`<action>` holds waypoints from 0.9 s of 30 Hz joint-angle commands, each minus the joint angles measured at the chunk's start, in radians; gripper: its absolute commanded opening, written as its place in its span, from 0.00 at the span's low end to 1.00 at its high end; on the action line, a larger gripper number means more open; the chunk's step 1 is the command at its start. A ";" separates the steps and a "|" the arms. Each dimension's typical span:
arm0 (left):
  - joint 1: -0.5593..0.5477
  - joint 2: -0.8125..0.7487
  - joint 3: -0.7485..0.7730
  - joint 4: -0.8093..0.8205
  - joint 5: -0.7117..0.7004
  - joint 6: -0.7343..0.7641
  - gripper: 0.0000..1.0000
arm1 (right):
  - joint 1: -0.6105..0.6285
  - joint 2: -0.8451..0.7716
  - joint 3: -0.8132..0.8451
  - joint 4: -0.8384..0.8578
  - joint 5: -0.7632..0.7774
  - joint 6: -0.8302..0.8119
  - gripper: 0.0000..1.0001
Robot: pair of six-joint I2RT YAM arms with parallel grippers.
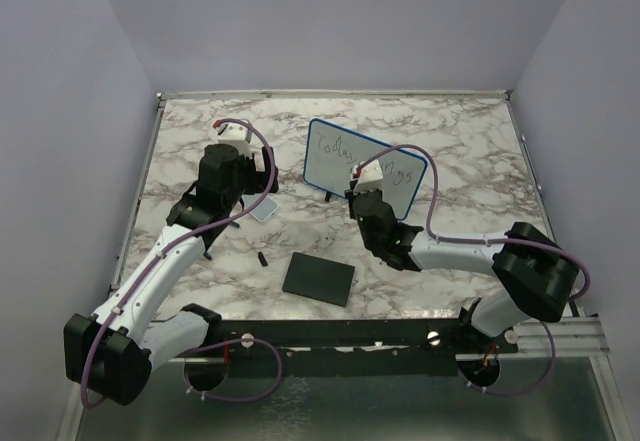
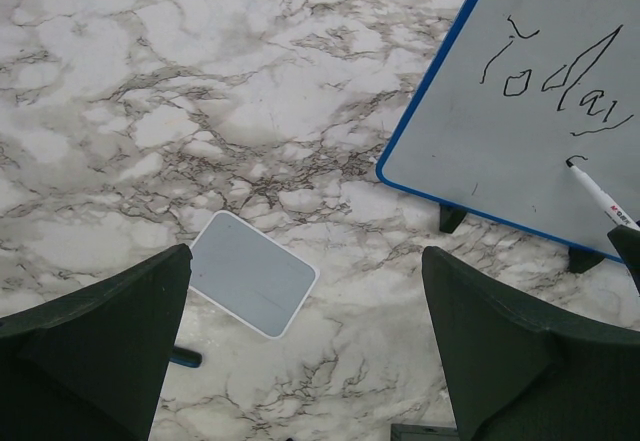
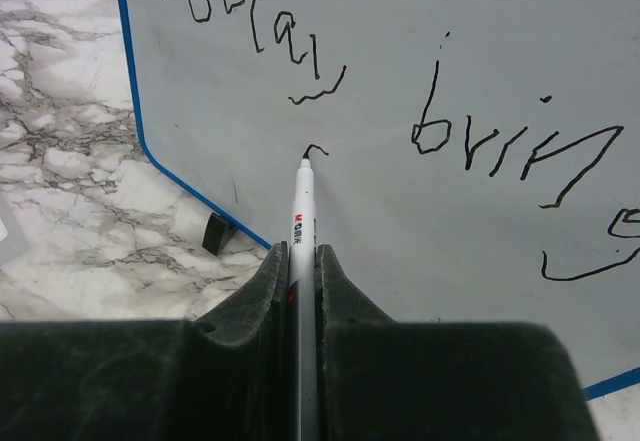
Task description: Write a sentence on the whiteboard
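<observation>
Pinching a marker, right claw touches it to whiteboard (left claw agape).

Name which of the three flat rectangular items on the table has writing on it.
The whiteboard, the largest one, with a blue rim. The black pad and the small pale tile show no words.

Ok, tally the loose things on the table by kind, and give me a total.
Whiteboard: 1
Marker pen: 1
Black square pad: 1
Small pale tile: 1
Small dark piece, maybe a cap: 1
Dark blue thing by the pale tile: 1
Total: at least 6
</observation>
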 commanded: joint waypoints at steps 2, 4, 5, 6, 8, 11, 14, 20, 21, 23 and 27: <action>-0.006 -0.004 -0.008 0.004 -0.014 0.008 0.99 | 0.004 0.009 0.015 -0.029 0.007 0.025 0.00; -0.006 -0.006 -0.006 0.003 -0.014 0.008 0.99 | 0.004 0.000 0.007 -0.042 0.012 0.031 0.00; -0.006 -0.006 -0.007 0.003 -0.014 0.008 0.99 | 0.004 -0.006 0.002 -0.044 0.014 0.033 0.00; -0.005 -0.006 -0.006 0.003 -0.014 0.008 0.99 | 0.004 -0.011 -0.002 -0.047 0.019 0.036 0.00; -0.007 -0.007 -0.007 0.003 -0.014 0.008 0.99 | 0.004 -0.024 -0.010 -0.051 0.026 0.036 0.00; -0.007 -0.008 -0.007 0.003 -0.013 0.009 0.99 | 0.004 -0.042 -0.017 -0.060 0.036 0.033 0.00; -0.007 -0.009 -0.007 0.003 -0.012 0.008 0.99 | 0.004 -0.057 -0.023 -0.060 0.046 0.024 0.00; -0.008 -0.011 -0.008 0.003 -0.012 0.008 0.99 | 0.004 -0.068 -0.021 -0.051 0.050 0.006 0.00; -0.007 -0.012 -0.008 0.003 -0.013 0.009 0.99 | 0.004 -0.067 -0.019 -0.051 0.051 0.005 0.00; -0.007 -0.012 -0.008 0.003 -0.012 0.009 0.99 | 0.004 -0.062 -0.018 -0.050 0.050 0.006 0.00; -0.007 -0.013 -0.008 0.003 -0.012 0.007 0.99 | 0.004 -0.052 -0.021 -0.075 0.045 0.029 0.00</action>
